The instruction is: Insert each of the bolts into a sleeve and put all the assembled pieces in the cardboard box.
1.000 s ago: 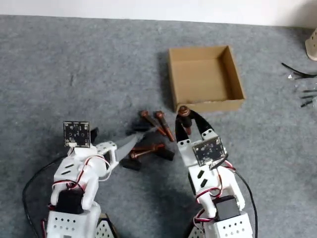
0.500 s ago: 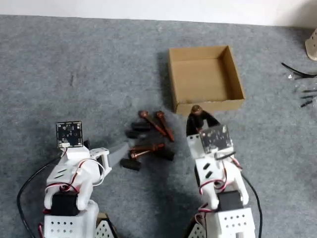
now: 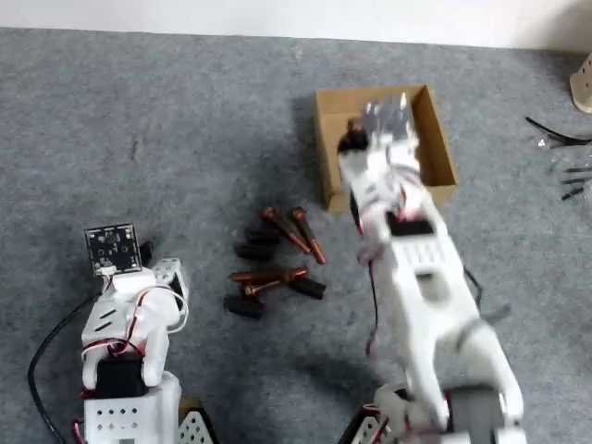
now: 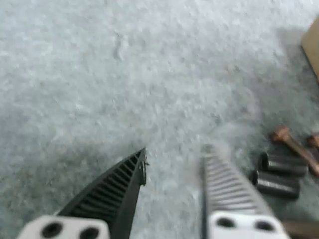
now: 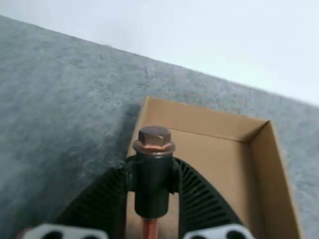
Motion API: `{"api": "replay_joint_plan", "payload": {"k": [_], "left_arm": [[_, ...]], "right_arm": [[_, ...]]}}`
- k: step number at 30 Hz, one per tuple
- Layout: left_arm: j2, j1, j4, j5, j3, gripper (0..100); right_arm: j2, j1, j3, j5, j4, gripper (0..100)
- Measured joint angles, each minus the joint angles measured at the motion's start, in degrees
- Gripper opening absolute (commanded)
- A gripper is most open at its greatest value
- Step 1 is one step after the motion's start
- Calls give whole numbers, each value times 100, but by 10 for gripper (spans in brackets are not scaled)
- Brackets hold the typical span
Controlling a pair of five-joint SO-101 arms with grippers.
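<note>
My right gripper (image 5: 152, 167) is shut on an assembled piece, a black sleeve (image 5: 151, 185) with a copper bolt head (image 5: 154, 139) sticking out of it. It holds the piece above the near left part of the cardboard box (image 5: 224, 149). In the high view the right gripper (image 3: 355, 141) hangs over the box (image 3: 435, 148). Several loose copper bolts (image 3: 280, 229) and black sleeves (image 3: 310, 288) lie on the carpet in front of the box. My left gripper (image 4: 174, 152) is open over bare carpet, left of two sleeves (image 4: 283, 164) and a bolt (image 4: 291, 143).
Grey carpet covers the table. Black cables and small tools (image 3: 564, 143) lie at the right edge, with a white object (image 3: 583, 83) above them. The left arm (image 3: 129, 314) sits at the lower left, away from the pile.
The right arm has stretched forward, carrying the assembled piece from in front of the box to over it. The left arm has pulled back left, away from the pile.
</note>
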Motion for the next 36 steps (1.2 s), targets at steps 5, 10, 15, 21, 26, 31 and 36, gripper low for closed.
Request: {"api": "replay_joint_plan", "payload": {"k": [5,10,15,21,26,31,36], "left_arm": [[0,-35,-229,0,62,90],[0,-35,-237,0,62,88],[0,-35,-237,0,62,88],[0,-35,-237,0,62,88],[0,-35,-237,0,62,88],[0,-35,-237,0,62,88],[0,-35,-237,0,62,88]], "right_arm": [[1591,202,-1240,-598,0,5],[2558,343,-1618,-818,0,5],[2945,378,-1653,-835,0,10],[2954,369,-1653,-835,0,55],[2954,360,-1705,-835,422,211],[2945,369,-1785,-835,527,217],[2787,352,-1785,-835,536,217]]}}
